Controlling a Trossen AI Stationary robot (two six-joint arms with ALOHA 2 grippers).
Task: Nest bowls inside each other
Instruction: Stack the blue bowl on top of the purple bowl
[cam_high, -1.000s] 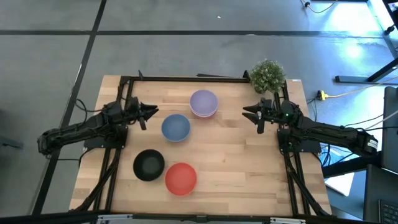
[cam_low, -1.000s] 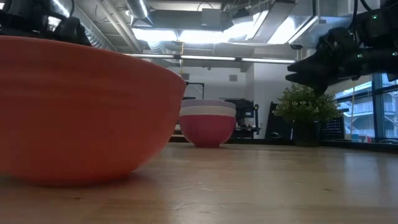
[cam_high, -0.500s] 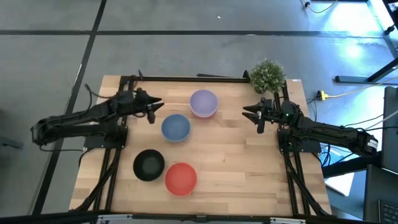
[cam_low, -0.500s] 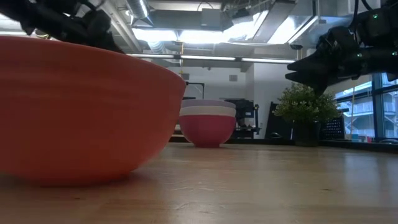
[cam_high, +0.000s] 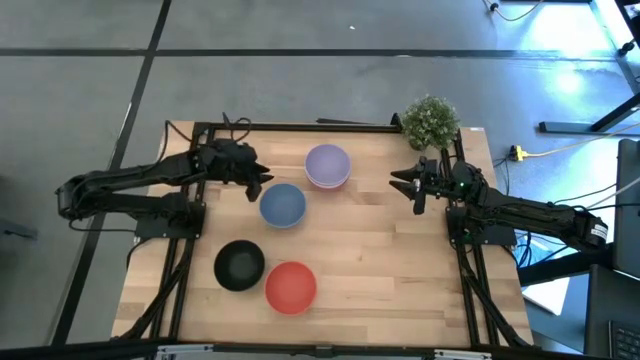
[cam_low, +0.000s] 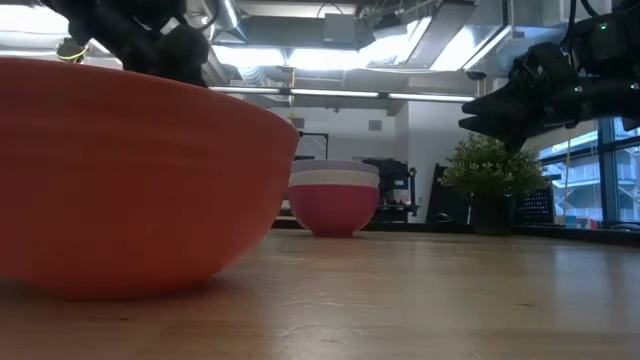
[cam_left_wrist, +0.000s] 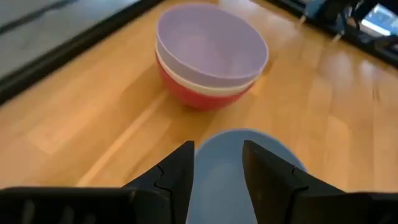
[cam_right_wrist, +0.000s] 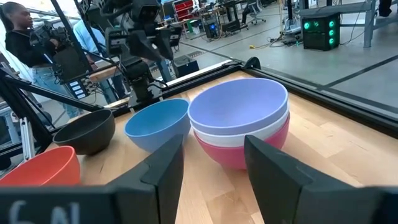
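On the worktop (cam_high: 400, 260) sit a lavender-white-pink stack (cam_high: 327, 166), the blue bowl (cam_high: 283, 205), black bowl (cam_high: 240, 265) and red-orange bowl (cam_high: 291, 286). Left gripper (cam_high: 261, 181) hovers beside the blue bowl – jaws apart, empty; right gripper (cam_high: 398, 179) waits – likewise parted.

Left end effector (cam_high: 262, 182) just beside blue bowl (cam_high: 283, 205)
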